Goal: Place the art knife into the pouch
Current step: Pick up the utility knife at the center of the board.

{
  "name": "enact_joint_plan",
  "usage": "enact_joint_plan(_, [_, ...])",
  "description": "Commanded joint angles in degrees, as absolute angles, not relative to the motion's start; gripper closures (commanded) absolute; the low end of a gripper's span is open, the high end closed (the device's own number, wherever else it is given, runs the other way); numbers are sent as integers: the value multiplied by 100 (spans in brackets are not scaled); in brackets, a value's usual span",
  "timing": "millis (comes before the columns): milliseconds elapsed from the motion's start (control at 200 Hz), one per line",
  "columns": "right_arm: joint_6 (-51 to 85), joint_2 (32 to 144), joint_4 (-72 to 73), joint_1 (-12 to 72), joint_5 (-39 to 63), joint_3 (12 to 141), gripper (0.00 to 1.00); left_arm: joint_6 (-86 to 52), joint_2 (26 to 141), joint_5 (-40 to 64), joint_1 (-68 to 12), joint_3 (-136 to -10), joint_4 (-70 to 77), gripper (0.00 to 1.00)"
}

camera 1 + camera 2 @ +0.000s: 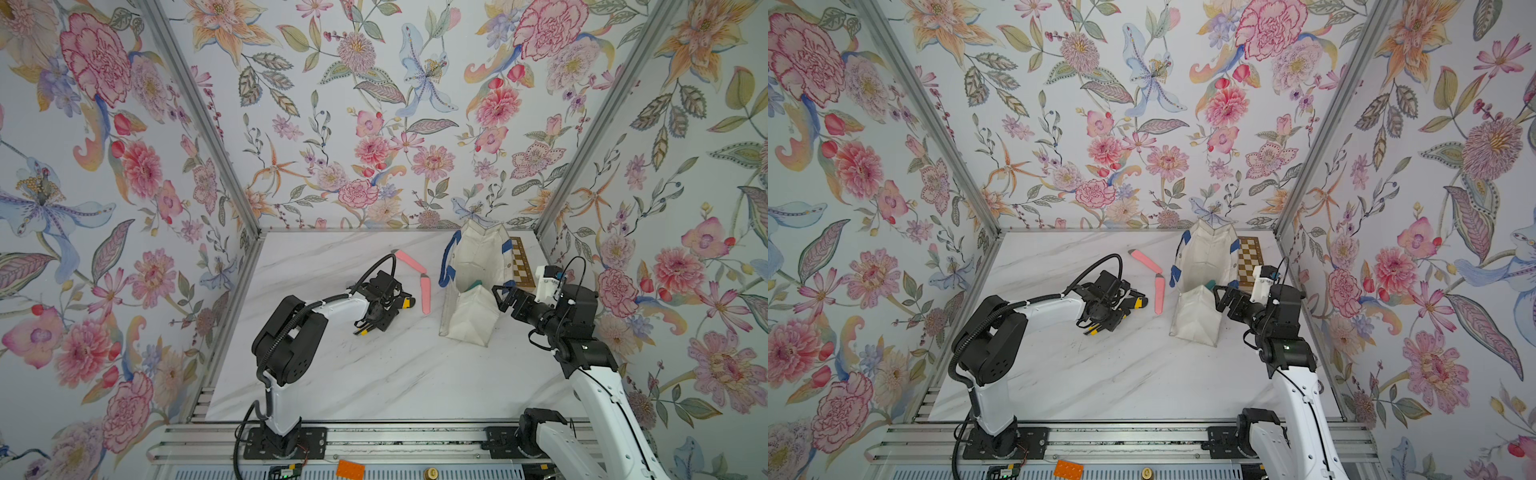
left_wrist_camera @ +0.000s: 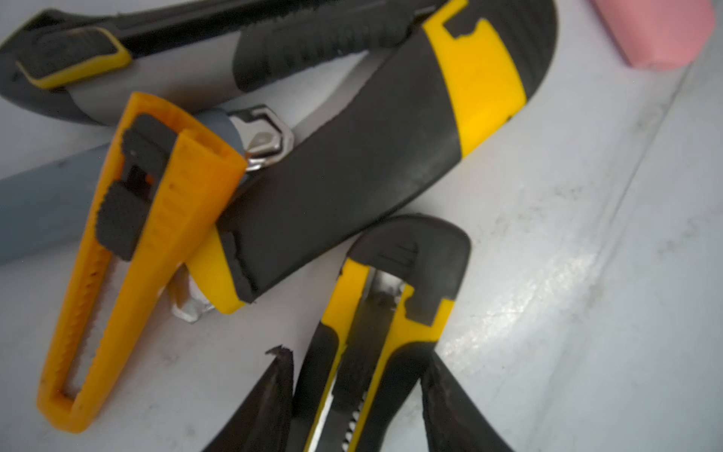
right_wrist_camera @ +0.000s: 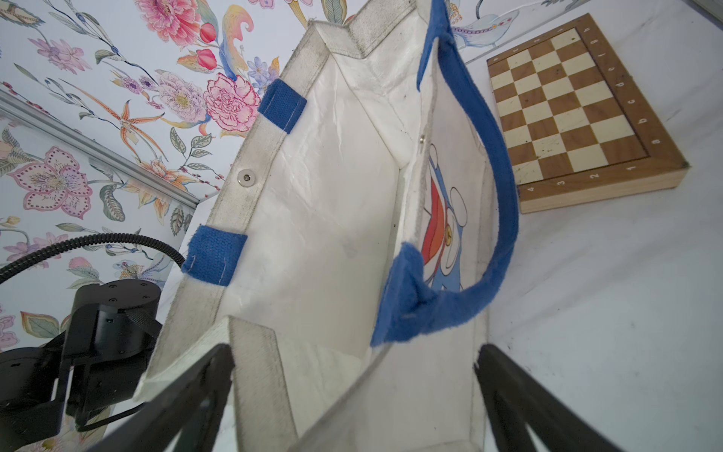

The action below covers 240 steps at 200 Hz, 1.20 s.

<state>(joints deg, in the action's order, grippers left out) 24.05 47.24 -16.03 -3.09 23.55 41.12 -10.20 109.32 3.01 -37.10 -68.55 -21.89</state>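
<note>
Art knife (image 2: 377, 336), yellow and black, lies between the fingers of the left gripper (image 2: 356, 358); whether it is clamped, I cannot tell.

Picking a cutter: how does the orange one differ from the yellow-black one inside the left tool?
The orange cutter is mostly orange, the yellow-black cutter two-toned. The orange cutter overlaps other knives; the yellow-black cutter lies alone between the left tool's fingers. Both have sliders.

On table (image 1: 374, 374) stands pouch (image 1: 478, 257). Just R of pouch: board (image 1: 521, 266). Just L of pouch: 1st knife (image 1: 425, 295). L & further back: 2nd knife (image 1: 409, 261). Further L of pouch: knife pile (image 1: 408, 304).
</note>
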Motion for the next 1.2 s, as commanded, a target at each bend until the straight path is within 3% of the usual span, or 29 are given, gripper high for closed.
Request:
enact_joint_plan(0, [2424, 4713, -1648, -341, 2297, 4061, 1, -1140, 10952, 526, -3718, -6644, -2146, 54])
enact_joint_plan(365, [2546, 4729, -1630, -339, 2370, 4096, 1, -1305, 11034, 758, -3735, -6591, -2031, 73])
enact_joint_plan(1196, [2897, 4834, -1604, -341, 2761, 4526, 1, -1883, 10239, 1063, -3806, -6491, -1430, 82])
